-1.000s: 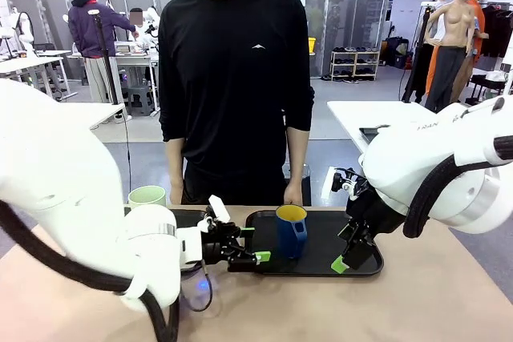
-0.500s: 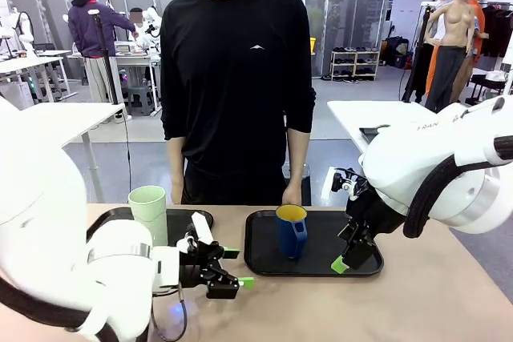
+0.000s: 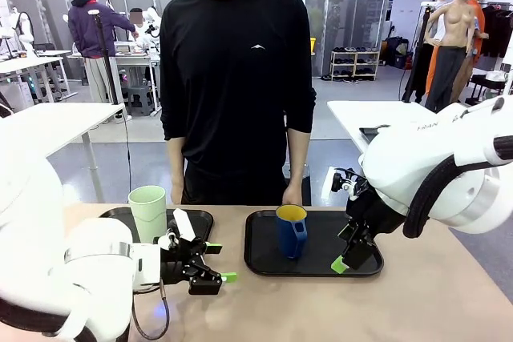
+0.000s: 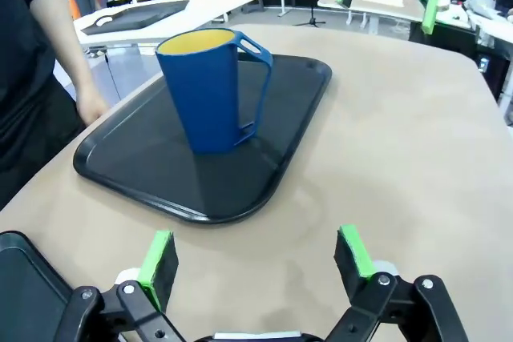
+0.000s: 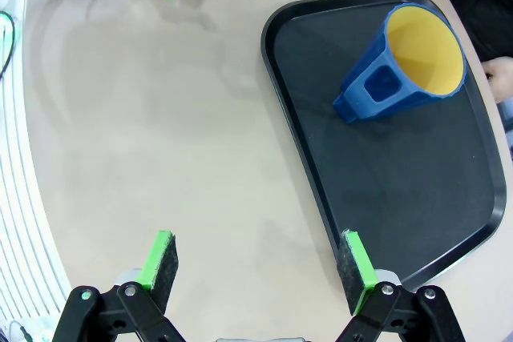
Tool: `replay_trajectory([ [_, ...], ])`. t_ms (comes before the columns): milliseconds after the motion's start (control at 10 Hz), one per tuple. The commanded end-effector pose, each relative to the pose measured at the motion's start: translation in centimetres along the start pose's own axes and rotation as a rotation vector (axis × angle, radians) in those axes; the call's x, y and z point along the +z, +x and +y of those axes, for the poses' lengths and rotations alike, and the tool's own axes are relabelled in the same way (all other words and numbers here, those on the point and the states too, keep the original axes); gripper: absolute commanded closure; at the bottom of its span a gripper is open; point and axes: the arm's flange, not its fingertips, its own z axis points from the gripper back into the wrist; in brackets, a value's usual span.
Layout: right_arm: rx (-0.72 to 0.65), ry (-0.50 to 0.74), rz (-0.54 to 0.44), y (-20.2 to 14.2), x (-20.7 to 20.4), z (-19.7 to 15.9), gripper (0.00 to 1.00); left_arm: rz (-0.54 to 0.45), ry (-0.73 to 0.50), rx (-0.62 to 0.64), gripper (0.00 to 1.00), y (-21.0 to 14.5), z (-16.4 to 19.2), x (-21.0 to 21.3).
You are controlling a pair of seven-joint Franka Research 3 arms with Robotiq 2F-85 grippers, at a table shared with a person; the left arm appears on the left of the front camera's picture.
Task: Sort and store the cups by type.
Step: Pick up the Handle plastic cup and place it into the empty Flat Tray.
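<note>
The dark blue mug [image 3: 291,230] with its yellow inside stands upright on the right black tray [image 3: 321,260]. The pale mint tumbler [image 3: 148,212] stands on the left black tray [image 3: 196,219]. My left gripper [image 3: 220,263] is open and empty over bare table between the two trays. In its wrist view the mug [image 4: 212,90] is well ahead of the left gripper [image 4: 256,255]. My right gripper [image 3: 345,255] hangs open and empty over the right tray's near right part. In its wrist view the mug [image 5: 401,66] is far beyond the right gripper [image 5: 256,266].
A person in black stands at the far edge, one hand [image 3: 292,194] hanging just behind the right tray. The beige tabletop [image 3: 321,310] in front of both trays is bare. The left tray's corner [image 4: 24,278] lies beside my left fingers.
My left arm has drawn back to the left, away from the mug's tray, its gripper open and empty, uncovering the tumbler. The right arm and both cups have stayed put.
</note>
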Motion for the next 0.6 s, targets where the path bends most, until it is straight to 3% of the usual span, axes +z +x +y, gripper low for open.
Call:
replay_trajectory([
  [0,-0.018,-0.017,0.009,0.03,-0.17,0.19,0.0,0.002,-0.007,-0.003,0.0,0.01,-0.04,-0.81],
  [500,-0.018,-0.017,0.009,0.03,-0.17,0.19,0.0,0.002,-0.007,-0.003,0.0,0.01,-0.04,-0.81],
])
